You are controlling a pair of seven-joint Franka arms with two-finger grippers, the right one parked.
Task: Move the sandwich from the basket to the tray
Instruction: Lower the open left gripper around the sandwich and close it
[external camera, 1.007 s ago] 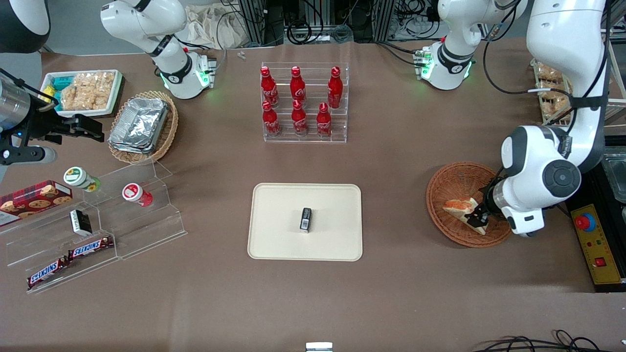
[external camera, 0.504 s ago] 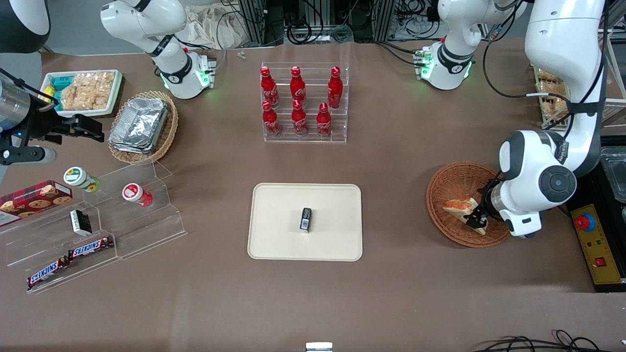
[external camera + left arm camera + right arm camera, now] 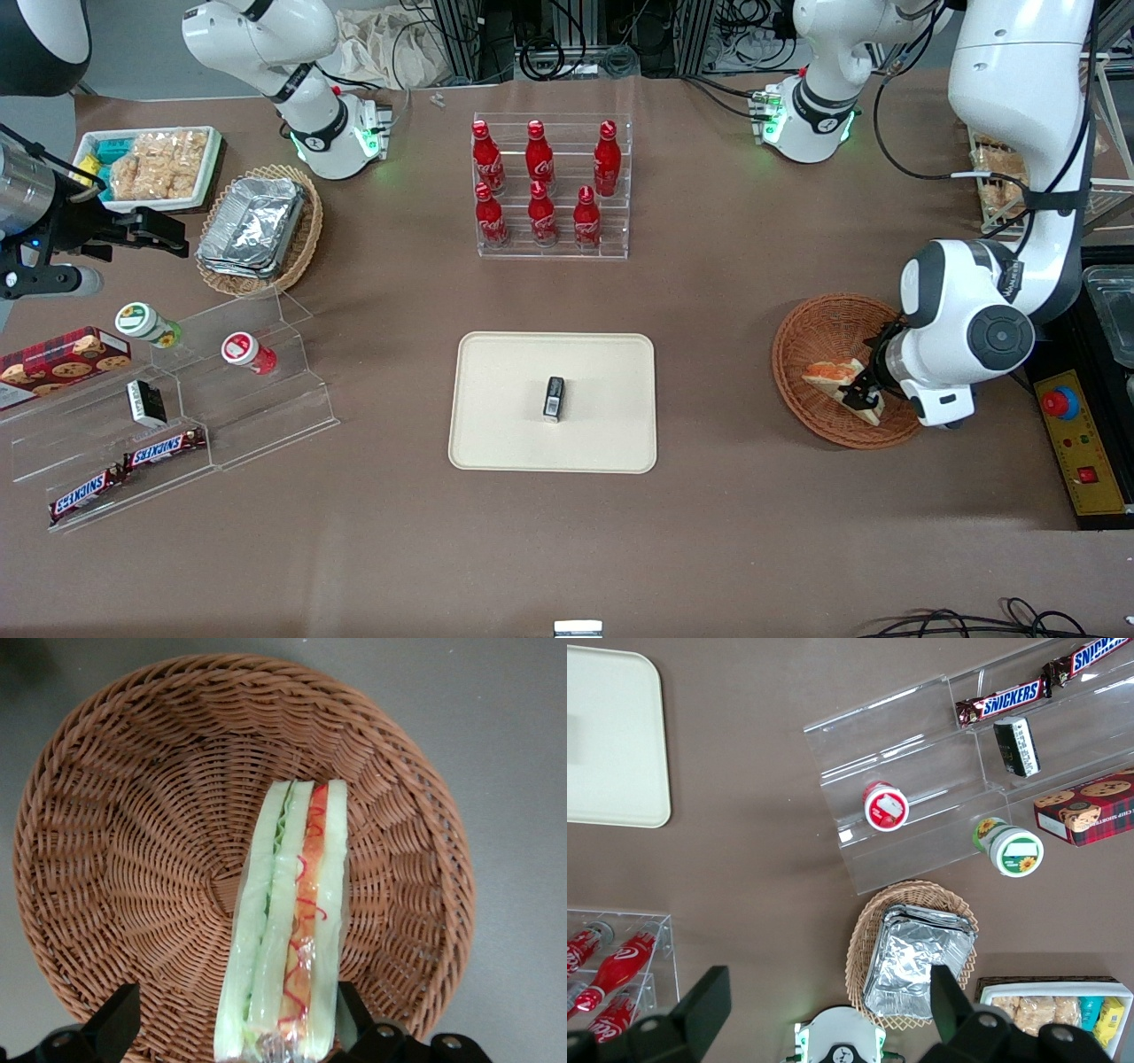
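Sandwich [image 3: 840, 379]: triangular, clear-wrapped wedge, lying inside the basket toward the rim nearest the front camera and the working arm; in the wrist view [image 3: 288, 930] standing on edge between the two black fingers, white bread outside, green filling along one slice, orange-red along the other.
Gripper [image 3: 861, 390]: above the basket, over the sandwich's thick end.
Fingers [image 3: 115, 1023]: spread just wider than the sandwich, one above each side of it; the pads do not press the wrap.
Basket [image 3: 802, 337]: round reddish-brown wicker bowl, on the brown table at the working arm's end; in the wrist view [image 3: 133, 859] holding only the sandwich.
Snickers bars [image 3: 124, 468]: two, on the lowest step of a clear stepped stand toward the parked arm's end, nearest the front camera.
Tray [image 3: 505, 425]: cream rectangle with rounded corners, mid-table, well apart from the basket; also seen in part from the right wrist [image 3: 611, 744].
Small dark packet [image 3: 554, 397]: lying near the middle of the tray.
Cookie box [image 3: 62, 356]: red plaid, on the same stand.
Foil trays [image 3: 252, 221]: stacked in a paler wicker basket, farther from the front camera than the stand.
Red bottles [image 3: 540, 182]: six, in two rows on a clear rack, farther from the front camera than the tray.
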